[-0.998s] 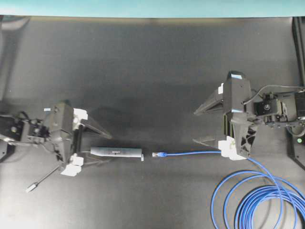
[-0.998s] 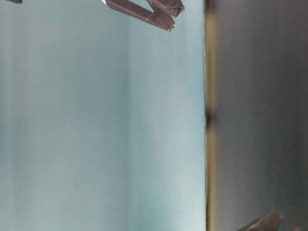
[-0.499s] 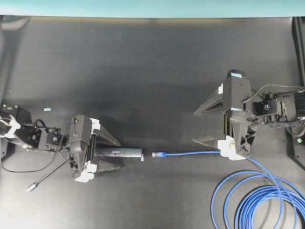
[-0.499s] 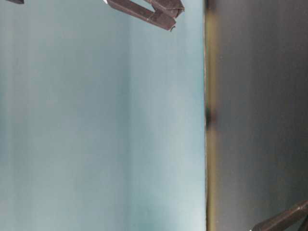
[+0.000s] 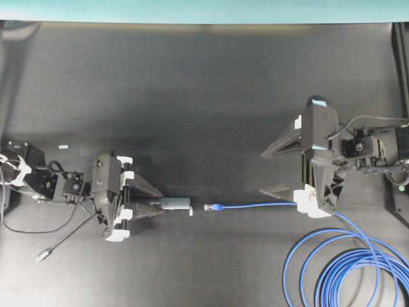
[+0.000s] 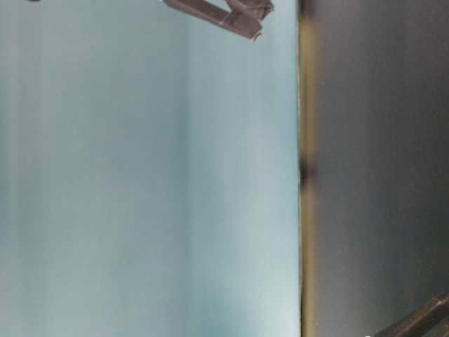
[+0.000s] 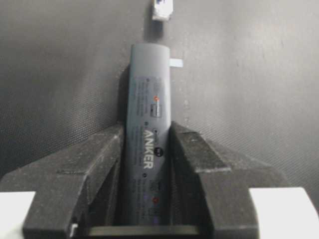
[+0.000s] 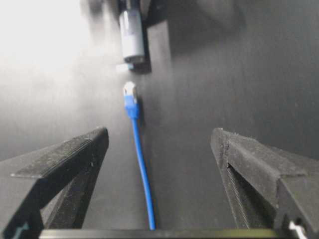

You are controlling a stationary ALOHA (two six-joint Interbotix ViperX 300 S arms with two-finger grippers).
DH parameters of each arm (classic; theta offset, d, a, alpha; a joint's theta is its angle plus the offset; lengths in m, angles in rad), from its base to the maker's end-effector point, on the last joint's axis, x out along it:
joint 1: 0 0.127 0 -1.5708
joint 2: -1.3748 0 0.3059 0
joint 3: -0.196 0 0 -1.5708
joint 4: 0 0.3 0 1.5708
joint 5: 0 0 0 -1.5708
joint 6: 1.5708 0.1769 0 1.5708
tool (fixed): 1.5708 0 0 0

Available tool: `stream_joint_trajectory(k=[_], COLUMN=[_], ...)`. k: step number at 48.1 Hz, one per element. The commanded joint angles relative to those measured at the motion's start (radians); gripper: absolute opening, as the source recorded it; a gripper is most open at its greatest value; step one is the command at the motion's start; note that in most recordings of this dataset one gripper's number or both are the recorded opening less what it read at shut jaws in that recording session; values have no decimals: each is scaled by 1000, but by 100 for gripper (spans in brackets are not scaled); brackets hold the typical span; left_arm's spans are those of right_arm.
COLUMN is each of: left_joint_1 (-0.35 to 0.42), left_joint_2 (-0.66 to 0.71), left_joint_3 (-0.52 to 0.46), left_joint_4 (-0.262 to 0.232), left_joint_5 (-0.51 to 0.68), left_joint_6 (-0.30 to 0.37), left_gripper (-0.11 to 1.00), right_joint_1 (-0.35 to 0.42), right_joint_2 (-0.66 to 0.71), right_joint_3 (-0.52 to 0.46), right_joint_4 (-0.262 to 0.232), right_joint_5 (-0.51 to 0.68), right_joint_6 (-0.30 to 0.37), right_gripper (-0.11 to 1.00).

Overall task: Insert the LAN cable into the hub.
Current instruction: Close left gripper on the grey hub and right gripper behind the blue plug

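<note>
Step in hand: securing hub (image 7: pixel 148 149). Left gripper (image 7: pixel 147 172) fingers against its sides, probably clamped. Right gripper (image 8: pixel 159 164) fingers apart, well above LAN cable (image 8: pixel 141 169), ungrasped. Next: grasp near plug, align with port.

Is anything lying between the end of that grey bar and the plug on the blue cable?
Yes. In the overhead view a small white tab lies at the hub's end, in the gap before the LAN cable plug; the right wrist view shows the same tab.
</note>
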Motion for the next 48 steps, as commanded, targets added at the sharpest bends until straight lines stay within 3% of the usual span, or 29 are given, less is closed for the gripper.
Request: stream_joint_trajectory(k=[1,14,29,37,48], left_joint_1=[-3,9,17,17,11], left_joint_2=[-46,-218,-374,-402,-405], left_joint_3=[-17,-78,-123,-130,-129], left_joint_4=[3,3,3,5,3], left_joint_5=[37,344,649,721,732], left_joint_6=[5,12,12,9,0], left_gripper=[29,29,29,29,29], right_joint_1=[20,54,72,91,91], right_joint_2=[21,210,460,535,574], right_joint_3=[5,5,-60,-98,-107], right_joint_4=[2,-2,-3,-5,-5], right_joint_5=[-48,-222,-374,-377,-394], right_joint_6=[8,-2,-9,-14,-17], right_gripper=[80,80,80,80,74])
